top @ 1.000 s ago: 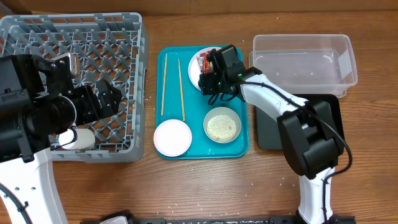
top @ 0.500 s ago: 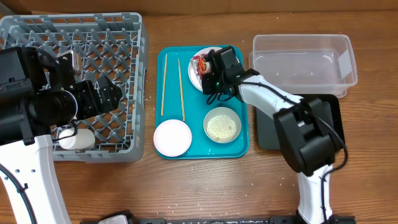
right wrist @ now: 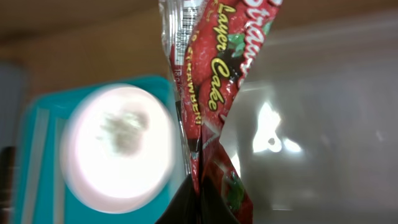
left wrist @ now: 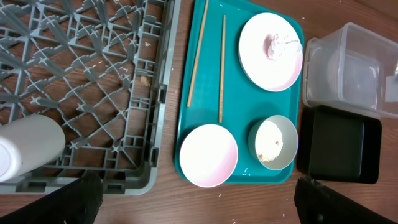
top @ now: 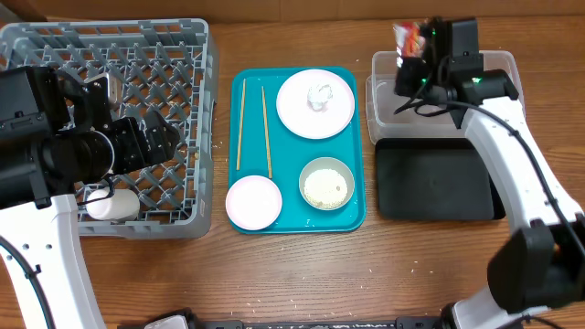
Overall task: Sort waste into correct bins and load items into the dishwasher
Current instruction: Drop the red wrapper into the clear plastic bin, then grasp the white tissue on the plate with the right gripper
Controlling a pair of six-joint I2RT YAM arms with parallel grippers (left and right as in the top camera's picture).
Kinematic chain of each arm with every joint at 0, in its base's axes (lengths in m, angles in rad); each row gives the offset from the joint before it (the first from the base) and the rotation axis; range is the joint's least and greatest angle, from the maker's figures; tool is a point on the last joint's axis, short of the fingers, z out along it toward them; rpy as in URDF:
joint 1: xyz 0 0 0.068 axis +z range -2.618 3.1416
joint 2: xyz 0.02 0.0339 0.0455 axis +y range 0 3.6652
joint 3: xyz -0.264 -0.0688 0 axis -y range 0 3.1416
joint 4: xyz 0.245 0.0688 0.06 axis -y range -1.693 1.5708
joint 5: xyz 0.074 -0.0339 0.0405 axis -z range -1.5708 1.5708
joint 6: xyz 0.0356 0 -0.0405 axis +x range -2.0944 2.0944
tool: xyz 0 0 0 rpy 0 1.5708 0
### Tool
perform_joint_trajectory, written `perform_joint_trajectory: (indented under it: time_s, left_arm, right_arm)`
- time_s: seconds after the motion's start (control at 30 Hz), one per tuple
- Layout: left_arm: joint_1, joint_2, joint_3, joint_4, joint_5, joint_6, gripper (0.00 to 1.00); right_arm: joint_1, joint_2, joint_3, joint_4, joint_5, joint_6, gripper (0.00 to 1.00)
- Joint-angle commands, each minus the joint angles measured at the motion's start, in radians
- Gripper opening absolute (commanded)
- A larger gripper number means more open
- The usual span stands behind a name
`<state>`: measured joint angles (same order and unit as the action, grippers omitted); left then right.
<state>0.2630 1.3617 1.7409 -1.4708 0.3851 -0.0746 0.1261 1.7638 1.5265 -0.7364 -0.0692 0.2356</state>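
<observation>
Red snack wrapper [right wrist: 211, 93]: pinched at one end between the right gripper [right wrist: 198, 208] fingers, which are closed tight on it. The rest sticks out past the fingertips.

- Below and beyond the fingertips: clear tub [top: 512, 91]. Overhead puts the wrapper about over the tub's far corner on the teal-tray side, not over its middle.
- Step in hand, as I read it: drop the wrapper in a bin. To do it well, carry the fingers further over the tub's open floor before parting them. Crinkled film is light and may cling to a pad or drift over the rim.
- Black tray [top: 439, 183]: on the near side of the tub, looks bare. Tub also looks bare.
- Teal tray [top: 288, 155], off to the fingers' side: plate [top: 315, 123] with the tissue [top: 320, 96] on it, bowl of rice [top: 326, 185], empty bowl [top: 253, 202], two chopsticks [top: 242, 123] lying flat.
- Left gripper [left wrist: 199, 193]: fingers spread wide, holding nothing, hovering above the dish rack [top: 137, 73]. Cup [left wrist: 25, 152] lies on its side in the rack, just beside one finger.
</observation>
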Motion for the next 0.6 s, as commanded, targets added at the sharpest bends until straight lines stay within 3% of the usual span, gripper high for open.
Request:
perform_joint_trajectory:
  time_s: [0.0,0.03,0.07,0.1,0.2,0.3,0.37,0.5,0.57]
  left_arm:
    - [-0.003,0.006,0.015,0.002,-0.003,0.016,1.00]
    - [-0.003,0.006,0.015,0.002,-0.003,0.016,1.00]
    - [-0.003,0.006,0.015,0.002,-0.003,0.016,1.00]
    - [-0.003,0.006,0.015,0.002,-0.003,0.016,1.00]
    - [-0.003,0.006,0.015,0.002,-0.003,0.016,1.00]
    - [-0.003,0.006,0.015,0.002,-0.003,0.016,1.00]
    - [-0.003,0.006,0.015,0.002,-0.003,0.016,1.00]
    - [-0.003,0.006,0.015,0.002,-0.003,0.016,1.00]
    - [-0.003,0.006,0.015,0.002,-0.003,0.016,1.00]
  right_arm:
    - [-0.006,0.058,-0.022,-0.025,0.031,-0.029,0.13]
    - [-0.006,0.058,-0.019,-0.016,0.027,-0.046,0.42]
    - [-0.006,0.051,-0.003,-0.018,-0.002,-0.077,0.59]
    - [-0.003,0.047,0.014,-0.022,-0.037,-0.096,0.64]
    - [0.034,0.031,0.077,-0.017,-0.275,-0.113,0.70]
    - [0.107,0.040,0.073,0.014,-0.315,-0.113,0.70]
    - [0.185,0.064,0.053,0.066,-0.221,-0.113,0.69]
    - [0.320,0.187,0.044,0.230,0.203,-0.113,0.69]
    - [0.329,0.248,0.044,0.311,0.238,-0.114,0.69]
